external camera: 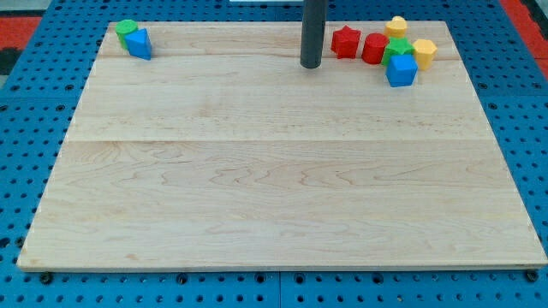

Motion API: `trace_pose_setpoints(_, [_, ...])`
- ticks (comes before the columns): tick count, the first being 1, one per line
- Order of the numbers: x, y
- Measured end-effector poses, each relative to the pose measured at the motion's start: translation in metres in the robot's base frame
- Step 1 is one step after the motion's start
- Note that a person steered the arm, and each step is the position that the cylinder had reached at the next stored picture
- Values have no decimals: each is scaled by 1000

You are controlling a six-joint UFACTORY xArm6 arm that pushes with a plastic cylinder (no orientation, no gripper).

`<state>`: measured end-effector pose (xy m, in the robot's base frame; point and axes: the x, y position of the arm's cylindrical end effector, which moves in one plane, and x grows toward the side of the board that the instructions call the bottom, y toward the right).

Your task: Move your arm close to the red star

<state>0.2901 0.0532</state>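
Note:
The red star point(345, 41) lies near the top edge of the wooden board point(274, 171), right of centre. My tip point(310, 65) stands on the board just left of the star and a little below it, with a small gap between them. A second red block point(374, 48) sits right beside the star on its right.
Right of the red blocks is a cluster: a green block point(396, 48), a blue cube point(401, 70), a yellow block point(396, 26) and another yellow block point(424, 51). At the top left corner a green block point(127, 28) touches a blue block point(139, 43).

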Motion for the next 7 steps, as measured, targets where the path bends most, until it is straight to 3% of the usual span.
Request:
trace_pose_setpoints(2, [-5, -24])
trace_pose_setpoints(3, [-41, -37])
trace_pose_setpoints(5, [-98, -7])
trace_pose_setpoints(7, [-98, 9])
